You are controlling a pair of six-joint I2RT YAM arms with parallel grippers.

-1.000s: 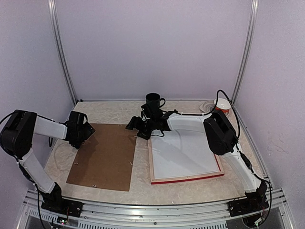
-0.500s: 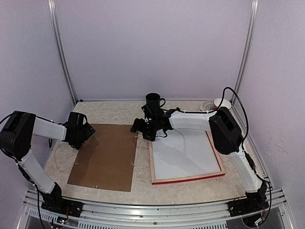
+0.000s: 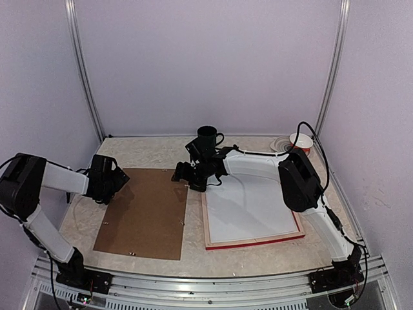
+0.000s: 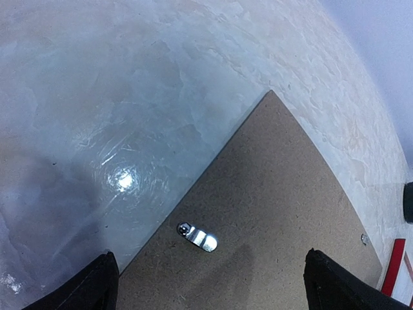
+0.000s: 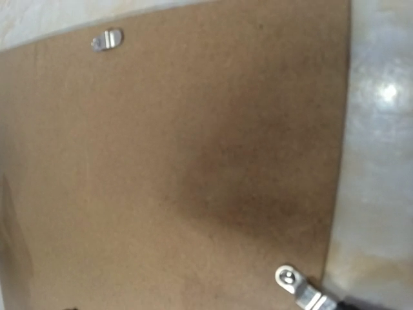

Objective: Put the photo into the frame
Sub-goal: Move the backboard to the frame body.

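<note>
The frame (image 3: 255, 243) lies on its face at centre right, its red edge toward me and its pale wood back up. A plain white sheet (image 3: 248, 206) fills it, apparently the photo's blank back; no print shows. The brown backing board (image 3: 145, 213) lies flat to its left. My left gripper (image 3: 108, 181) hovers over the board's far left corner, and in the left wrist view it (image 4: 213, 287) is open above a metal tab (image 4: 197, 237). My right gripper (image 3: 185, 175) sits low over the board's far right corner, open. Its fingers lie outside the right wrist view, which the board (image 5: 174, 168) fills.
A black mug (image 3: 208, 137) stands just behind the right gripper. White bowls and a red-rimmed cup (image 3: 293, 142) sit at the back right corner. The board's right edge (image 3: 185, 219) runs close to the frame's left side. Walls close in on three sides.
The backing board has slid slightly right, toward the frame. The right gripper has shifted a little along the board's far right corner; the left gripper has shifted slightly. Both jaws stay wide.
</note>
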